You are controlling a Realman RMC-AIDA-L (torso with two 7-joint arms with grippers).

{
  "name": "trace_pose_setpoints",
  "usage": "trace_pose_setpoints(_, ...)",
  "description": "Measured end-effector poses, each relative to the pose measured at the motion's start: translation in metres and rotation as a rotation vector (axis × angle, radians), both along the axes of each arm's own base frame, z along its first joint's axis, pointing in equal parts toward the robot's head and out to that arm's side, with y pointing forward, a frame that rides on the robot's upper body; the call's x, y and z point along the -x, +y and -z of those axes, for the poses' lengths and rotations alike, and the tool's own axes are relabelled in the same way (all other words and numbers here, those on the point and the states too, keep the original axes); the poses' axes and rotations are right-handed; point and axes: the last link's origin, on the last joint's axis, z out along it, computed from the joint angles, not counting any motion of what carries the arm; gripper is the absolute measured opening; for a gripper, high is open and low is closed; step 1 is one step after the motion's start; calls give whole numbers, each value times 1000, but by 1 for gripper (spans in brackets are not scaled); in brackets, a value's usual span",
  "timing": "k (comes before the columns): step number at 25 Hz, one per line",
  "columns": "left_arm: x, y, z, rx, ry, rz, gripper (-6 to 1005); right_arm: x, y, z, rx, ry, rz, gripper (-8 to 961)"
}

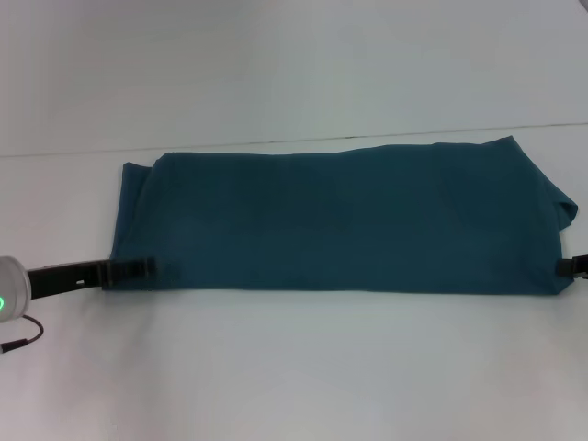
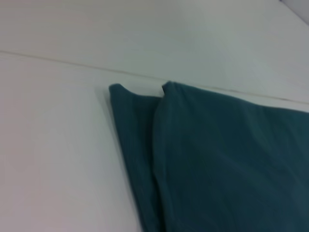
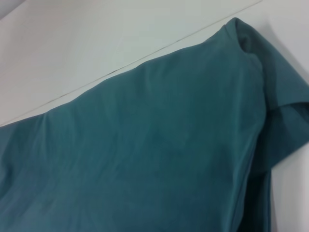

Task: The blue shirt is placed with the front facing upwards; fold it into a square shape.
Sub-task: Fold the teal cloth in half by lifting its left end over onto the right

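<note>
Blue shirt [image 1: 340, 220] spread flat at the middle of a white table [image 1: 294, 377], already folded into a long, low band with plain teal cloth uppermost and no lettering in sight. Long axis running side to side, from the robot's left to its right — far wider than deep. At the left end, a narrower under-layer peeking out beyond the top layer, seen clearly in the left wrist view [image 2: 130, 145]. At the right end, a loose flap of fabric jutting past the main edge [image 3: 285, 121]. Left gripper [image 1: 138, 269] low on the table at the shirt's near left corner, dark fingers touching or just overlapping the cloth edge; whether gripping or merely resting, cannot tell. Right gripper [image 1: 571, 267] barely in frame at the near right corner; finger spread not visible there either. One gripper at each short end, so both equally placed. Probably next: left gripper closing on the near left corner, then both grippers moving the near edge.
</note>
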Motion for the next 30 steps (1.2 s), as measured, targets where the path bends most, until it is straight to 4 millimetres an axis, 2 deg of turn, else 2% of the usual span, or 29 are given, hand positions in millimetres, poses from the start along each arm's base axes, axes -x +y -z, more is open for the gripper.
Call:
trace_pose_setpoints(14,-3,-3,2,36,1,23,939,0,-1,1,4,3,-2,0)
trace_pose_setpoints(24,-2,-3,-16,44,26,13,934,0,-2,2,5,4,0,1)
trace_pose_setpoints(30,-2,-5,-17,67,27,7,931,-1,-3,2,3,4,3,0)
